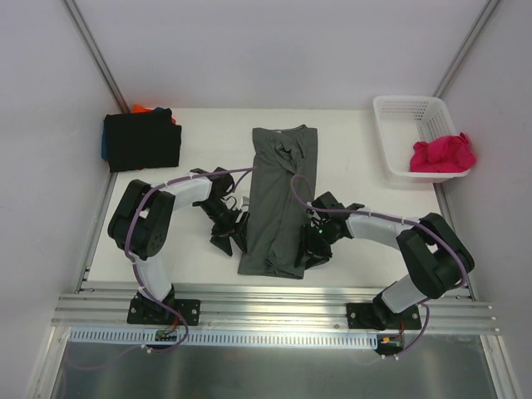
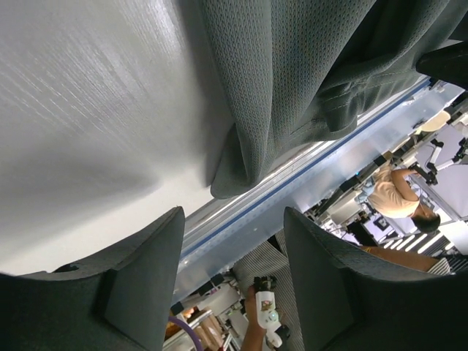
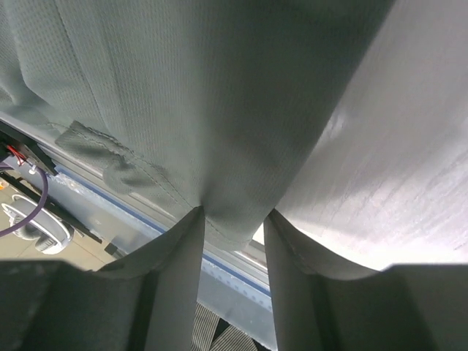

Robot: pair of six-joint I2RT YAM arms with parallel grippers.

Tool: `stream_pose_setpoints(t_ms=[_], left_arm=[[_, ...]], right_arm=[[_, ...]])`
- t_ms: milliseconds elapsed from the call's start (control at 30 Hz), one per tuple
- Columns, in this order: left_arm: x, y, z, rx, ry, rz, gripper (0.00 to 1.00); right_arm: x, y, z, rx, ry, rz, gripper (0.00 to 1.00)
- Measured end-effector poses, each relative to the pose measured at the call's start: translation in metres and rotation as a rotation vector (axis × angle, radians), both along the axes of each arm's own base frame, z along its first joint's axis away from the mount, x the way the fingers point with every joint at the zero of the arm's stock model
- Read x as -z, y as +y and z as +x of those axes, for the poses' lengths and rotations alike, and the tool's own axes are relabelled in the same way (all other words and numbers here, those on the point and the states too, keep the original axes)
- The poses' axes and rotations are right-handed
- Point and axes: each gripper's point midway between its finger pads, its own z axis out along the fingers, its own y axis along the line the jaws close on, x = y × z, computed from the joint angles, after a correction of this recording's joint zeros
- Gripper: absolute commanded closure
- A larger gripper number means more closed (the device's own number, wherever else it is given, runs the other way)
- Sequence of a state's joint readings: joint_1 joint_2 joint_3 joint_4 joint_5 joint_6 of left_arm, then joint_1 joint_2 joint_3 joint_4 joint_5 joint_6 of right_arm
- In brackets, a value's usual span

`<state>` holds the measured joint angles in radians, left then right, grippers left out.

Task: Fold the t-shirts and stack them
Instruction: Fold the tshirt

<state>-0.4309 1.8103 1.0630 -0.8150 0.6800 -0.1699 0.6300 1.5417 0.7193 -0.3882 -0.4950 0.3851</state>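
Near your white bench's (image 1: pixel 357 166) near edge, your left fingers (image 2: pixel 146 278) stand apart and empty, just beside the dark grey cloth t-shirt (image 1: pixel 278 199). Your right fingers (image 3: pixel 175 278) bracket its hem corner; I cannot tell whether they grip it. The shirt lies lengthwise mid-bench. In the far-left corner is a folded black t-shirt stack (image 1: pixel 143 141). In the far-right corner, a white plastic lattice basket (image 1: pixel 399 112) holds a magenta-pink cloth t-shirt (image 1: pixel 443 155).

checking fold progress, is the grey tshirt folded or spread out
Partly folded: the dark grey t-shirt lies as a narrow strip, sides turned in, full length.
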Motion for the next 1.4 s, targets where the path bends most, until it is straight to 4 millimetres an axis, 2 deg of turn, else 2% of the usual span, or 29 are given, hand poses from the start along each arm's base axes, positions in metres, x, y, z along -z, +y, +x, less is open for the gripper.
stream_pose_setpoints(t_ms=[267, 500, 633, 967, 1000, 1067, 1133, 1200, 1233, 1333, 1367, 1400], left_arm=[[0.000, -0.002, 0.001, -0.005, 0.003, -0.010, 0.56], [0.000, -0.004, -0.001, -0.005, 0.007, -0.022, 0.56], [0.004, -0.003, -0.008, -0.002, 0.028, -0.015, 0.56], [0.013, -0.016, -0.024, 0.030, 0.118, -0.019, 0.59], [0.012, -0.017, -0.025, 0.035, 0.119, -0.021, 0.65], [0.012, -0.019, -0.026, 0.040, 0.121, -0.023, 0.69], [0.012, -0.020, -0.027, 0.045, 0.123, -0.023, 0.76], [0.012, -0.021, -0.026, 0.043, 0.122, -0.025, 0.87], [0.011, -0.021, -0.026, 0.043, 0.122, -0.028, 0.98], [0.009, -0.024, -0.023, 0.043, 0.117, -0.042, 1.00], [0.009, -0.025, -0.023, 0.043, 0.116, -0.045, 1.00], [0.009, -0.025, -0.023, 0.043, 0.116, -0.045, 1.00]], right_arm=[[0.001, 0.004, 0.004, -0.005, -0.009, 0.008, 0.66], [0.000, 0.007, 0.005, -0.012, -0.017, 0.014, 0.66], [-0.001, 0.007, 0.005, -0.011, -0.021, 0.015, 0.66], [-0.004, 0.005, 0.003, -0.011, -0.034, 0.023, 0.66], [-0.004, 0.005, 0.003, -0.011, -0.035, 0.023, 0.66], [-0.004, 0.005, 0.003, -0.012, -0.037, 0.024, 0.67], [-0.004, 0.005, 0.004, -0.012, -0.039, 0.026, 0.69], [-0.005, 0.006, 0.005, -0.013, -0.043, 0.029, 0.73], [-0.005, 0.007, 0.005, -0.013, -0.046, 0.033, 0.74], [-0.006, 0.008, 0.006, -0.016, -0.053, 0.041, 0.85], [-0.006, 0.009, 0.006, -0.019, -0.054, 0.044, 0.95], [-0.006, 0.009, 0.007, -0.024, -0.058, 0.048, 1.00]])
